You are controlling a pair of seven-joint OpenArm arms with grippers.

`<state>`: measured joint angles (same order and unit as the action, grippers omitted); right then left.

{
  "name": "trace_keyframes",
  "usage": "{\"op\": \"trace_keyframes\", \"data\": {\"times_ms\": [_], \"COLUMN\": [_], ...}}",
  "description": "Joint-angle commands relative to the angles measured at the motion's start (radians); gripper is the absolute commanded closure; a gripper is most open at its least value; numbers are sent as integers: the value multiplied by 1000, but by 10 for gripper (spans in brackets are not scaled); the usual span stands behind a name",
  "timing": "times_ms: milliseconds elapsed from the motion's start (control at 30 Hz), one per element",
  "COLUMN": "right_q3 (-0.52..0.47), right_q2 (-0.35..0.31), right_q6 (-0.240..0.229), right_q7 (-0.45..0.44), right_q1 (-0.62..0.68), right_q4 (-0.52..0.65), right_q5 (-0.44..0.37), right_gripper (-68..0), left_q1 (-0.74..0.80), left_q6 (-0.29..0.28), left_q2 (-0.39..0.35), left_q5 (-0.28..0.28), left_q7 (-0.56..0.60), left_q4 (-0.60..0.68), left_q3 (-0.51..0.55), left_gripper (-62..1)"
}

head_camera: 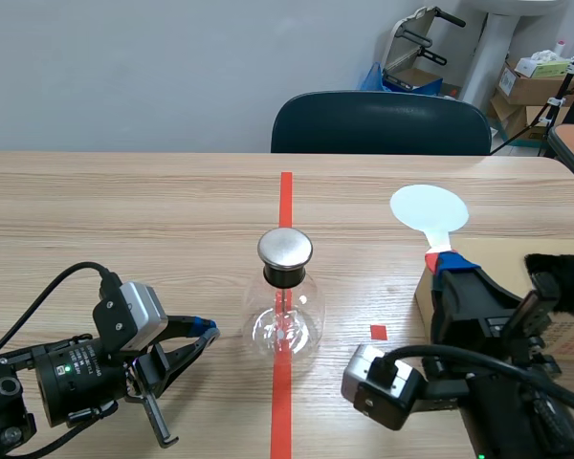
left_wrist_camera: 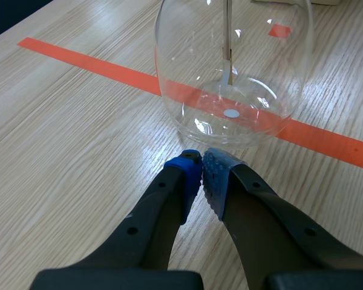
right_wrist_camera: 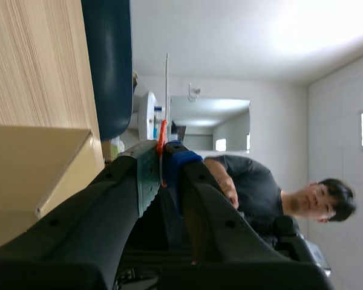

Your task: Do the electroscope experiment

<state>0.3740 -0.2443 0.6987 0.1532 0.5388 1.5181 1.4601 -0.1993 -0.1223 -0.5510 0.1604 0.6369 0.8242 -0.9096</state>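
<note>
The wooden table (head_camera: 124, 220) carries an orange-red tape line down its middle. A dark chair (head_camera: 383, 124) stands at its far edge. A cardboard box (head_camera: 502, 251) lies on the table's right side, with a black furry piece (head_camera: 564, 282) on it near the edge of the scene view.

The right gripper (head_camera: 450, 268) lies over the box. Its fingers are clamped on the red-taped handle (head_camera: 431, 259) of a white round paddle (head_camera: 429, 208), whose disc extends beyond the fingertips toward the far side of the table. In the right wrist view the right gripper (right_wrist_camera: 163, 151) pinches the paddle (right_wrist_camera: 166, 90), which is seen edge-on as a thin blade. A person in a dark shirt (right_wrist_camera: 254, 181) shows beyond it.

The left gripper (head_camera: 209, 332) lies low on the table at the near left. Its fingers are closed with nothing between them, and the blue pads (left_wrist_camera: 187, 175) meet at the tips. They point at the base of the electroscope (contact with the glass cannot be confirmed).

The electroscope (head_camera: 285, 320), a clear round flask, stands upright on the tape line at the table's centre, well apart from the paddle. A metal cap (head_camera: 285, 248) sits on its dark neck. In the left wrist view a thin rod (left_wrist_camera: 228, 36) hangs inside the flask (left_wrist_camera: 230, 90).

A small red square mark (head_camera: 378, 332) lies between the flask and the box.
</note>
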Motion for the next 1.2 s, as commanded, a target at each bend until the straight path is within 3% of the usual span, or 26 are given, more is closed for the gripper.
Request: {"op": "trace_keyframes", "data": {"times_ms": [0,333,567,733,1167], "right_q3": [-2,-2,-2,-2,-2], "right_q2": [-10,-10,-10,-10,-10], "right_q6": [11,11,11,11,11], "right_q7": [-32,-332,-472,-513,-512], "right_q1": [-2,-2,-2,-2,-2], "right_q4": [23,23,23,23,23], "right_q5": [1,1,1,1,1], "right_gripper": [-6,-6,-6,-6,-6], "left_q1": [0,0,0,0,0], "left_q6": [5,5,5,5,5], "left_q2": [2,2,2,2,2], "left_q5": [3,3,3,3,3], "left_q7": [17,17,17,17,17], "left_q4": [7,7,7,7,7], "left_q3": [3,3,3,3,3], "left_gripper": [-55,-55,-55,-55,-55]}}
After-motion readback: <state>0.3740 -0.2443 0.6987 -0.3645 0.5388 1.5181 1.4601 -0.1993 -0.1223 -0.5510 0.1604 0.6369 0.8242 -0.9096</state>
